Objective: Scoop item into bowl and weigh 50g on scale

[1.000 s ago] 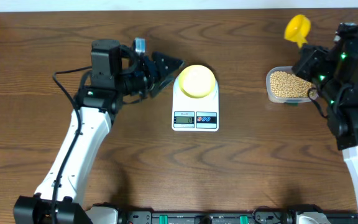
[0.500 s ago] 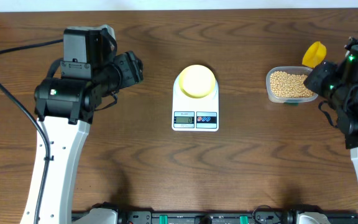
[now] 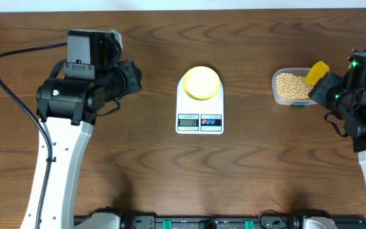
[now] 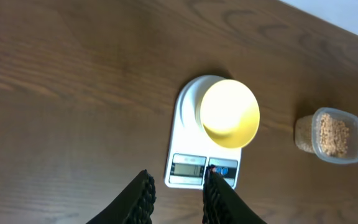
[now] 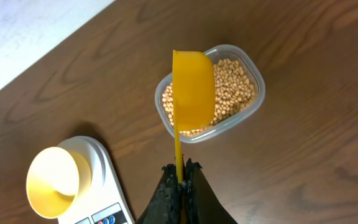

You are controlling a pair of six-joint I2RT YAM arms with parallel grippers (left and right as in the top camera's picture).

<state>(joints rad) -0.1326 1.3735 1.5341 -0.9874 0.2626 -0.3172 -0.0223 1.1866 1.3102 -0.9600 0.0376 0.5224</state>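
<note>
Empty pale-yellow bowl [image 3: 201, 83] sits on white scale [image 3: 199, 109]; tan beans [image 3: 291, 86] lie in clear tub [image 3: 275, 92]

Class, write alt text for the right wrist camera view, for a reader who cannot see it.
The right gripper clamps the handle of a yellow scoop, whose cup hangs over a clear tub of beans. At lower left, an empty pale-yellow bowl sits on the white scale.

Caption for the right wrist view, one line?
Right end effector grips the scoop over the tub of beans; the empty bowl sits on the scale.
</note>
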